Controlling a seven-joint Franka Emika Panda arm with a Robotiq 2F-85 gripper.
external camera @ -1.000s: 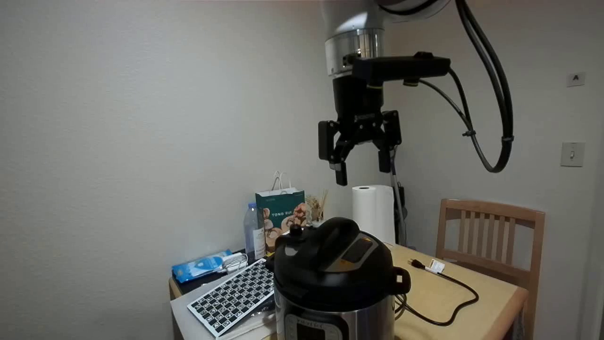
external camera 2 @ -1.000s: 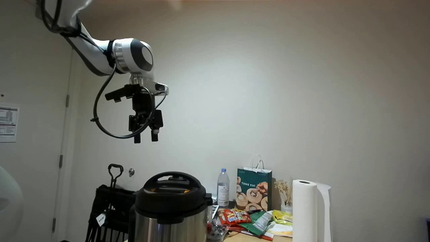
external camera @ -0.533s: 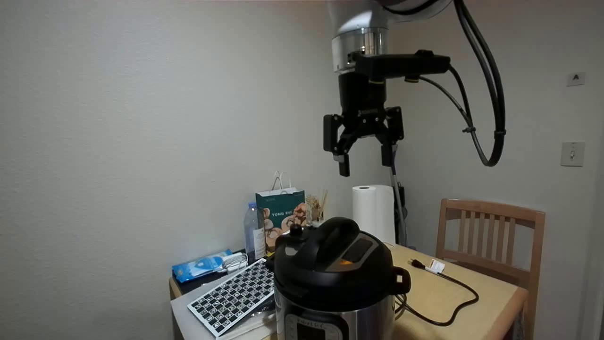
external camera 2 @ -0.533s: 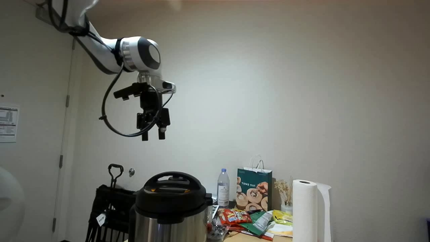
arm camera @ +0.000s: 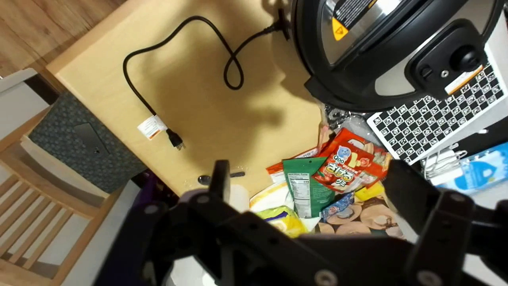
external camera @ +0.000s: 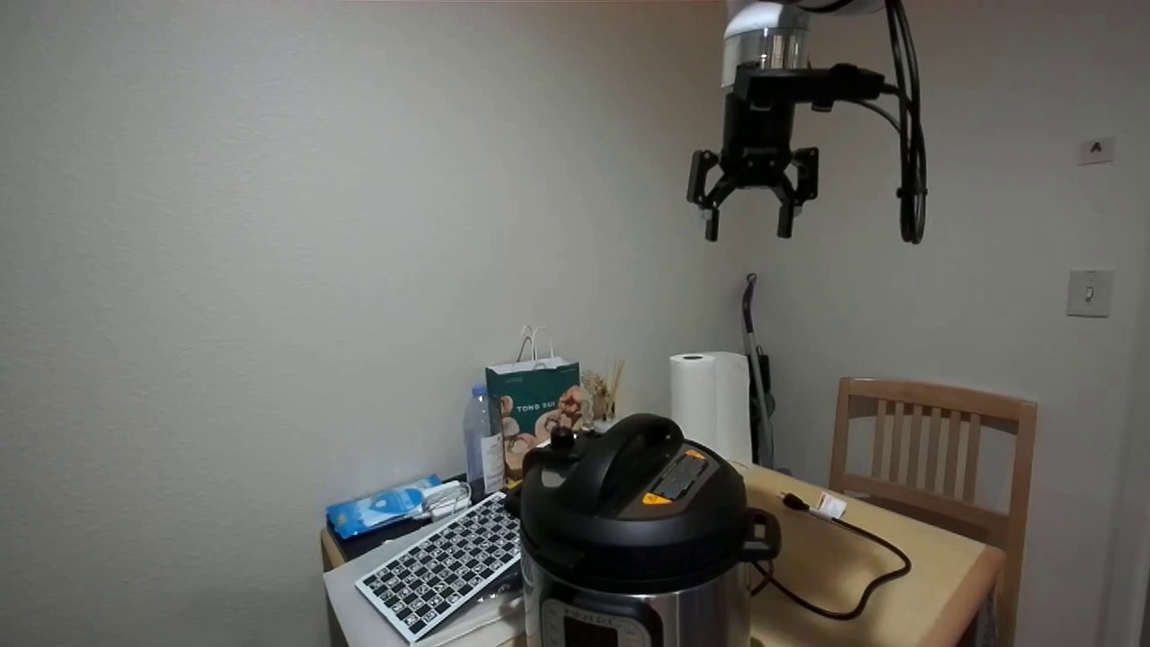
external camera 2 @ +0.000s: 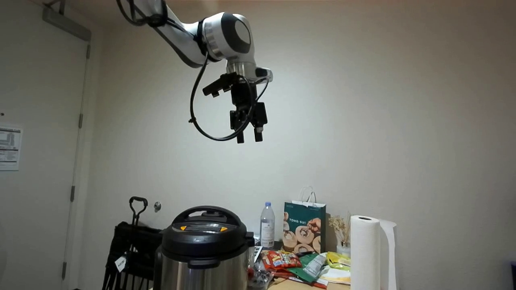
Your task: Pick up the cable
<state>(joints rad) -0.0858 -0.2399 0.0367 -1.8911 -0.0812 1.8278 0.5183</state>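
One cable (external camera: 847,616) is laid on the table (external camera: 939,562), right of one cooker (external camera: 636,535), by which its inner end is hidden in an exterior view; the cooker's base is cut off. One plug (external camera: 795,503) is pointed far and left, long axis slanting. The gripper (external camera: 748,235) is spread wide.

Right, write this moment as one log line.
task: pick up the cable | fingers: open, empty, high above the table | cable: on the table, looped, plug free | status: not picked up yet

Pale wall (external camera: 269,270), slatted wooden chair (external camera: 934,503), wood floor (arm camera: 51,24)
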